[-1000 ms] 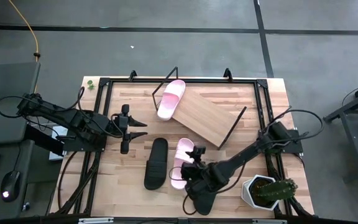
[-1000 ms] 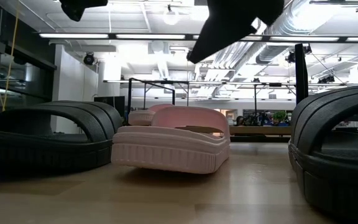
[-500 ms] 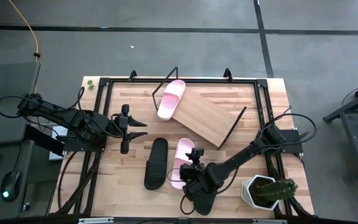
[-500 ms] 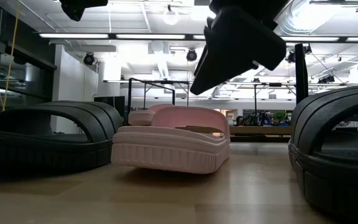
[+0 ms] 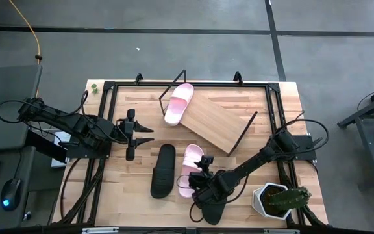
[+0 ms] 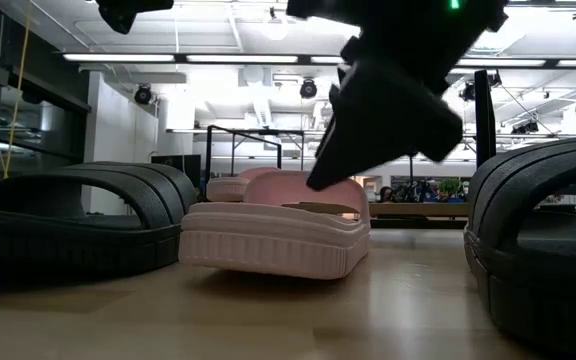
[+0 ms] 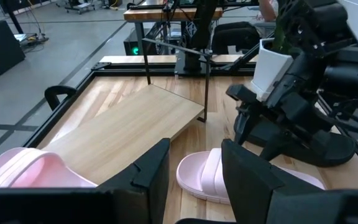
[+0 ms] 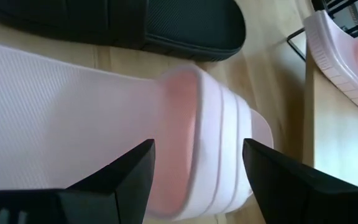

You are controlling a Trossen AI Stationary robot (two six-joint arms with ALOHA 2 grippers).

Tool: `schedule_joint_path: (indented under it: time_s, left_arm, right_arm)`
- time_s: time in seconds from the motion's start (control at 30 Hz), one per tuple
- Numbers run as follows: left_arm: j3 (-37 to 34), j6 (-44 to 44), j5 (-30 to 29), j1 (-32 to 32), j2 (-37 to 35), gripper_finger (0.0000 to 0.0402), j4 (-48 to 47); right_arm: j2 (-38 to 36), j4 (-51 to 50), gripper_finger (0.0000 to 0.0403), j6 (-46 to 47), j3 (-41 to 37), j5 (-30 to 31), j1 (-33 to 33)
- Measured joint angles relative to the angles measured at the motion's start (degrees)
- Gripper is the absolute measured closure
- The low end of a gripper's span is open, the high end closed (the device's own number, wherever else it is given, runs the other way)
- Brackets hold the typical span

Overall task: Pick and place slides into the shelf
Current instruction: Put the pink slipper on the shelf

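Right gripper [image 5: 199,185] has dropped lower over the pink slide [image 5: 189,169] on the table. In the low view it now reaches the strap top.

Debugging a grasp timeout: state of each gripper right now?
Left gripper: open, holding nothing, above the table left of the shelf.
Right gripper: open, fingers straddling the pink slide on the table, not yet closed.
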Motion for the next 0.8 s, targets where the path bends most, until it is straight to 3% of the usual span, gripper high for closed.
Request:
schedule_joint_path:
  time_s: [0.8]
  left_arm:
    - [0.0,0.0,0.0,0.0,0.0,0.0273,0.1]
  right_arm:
    - [0.4,1.2,0.0169,0.7,-0.8,1.8,-2.3]
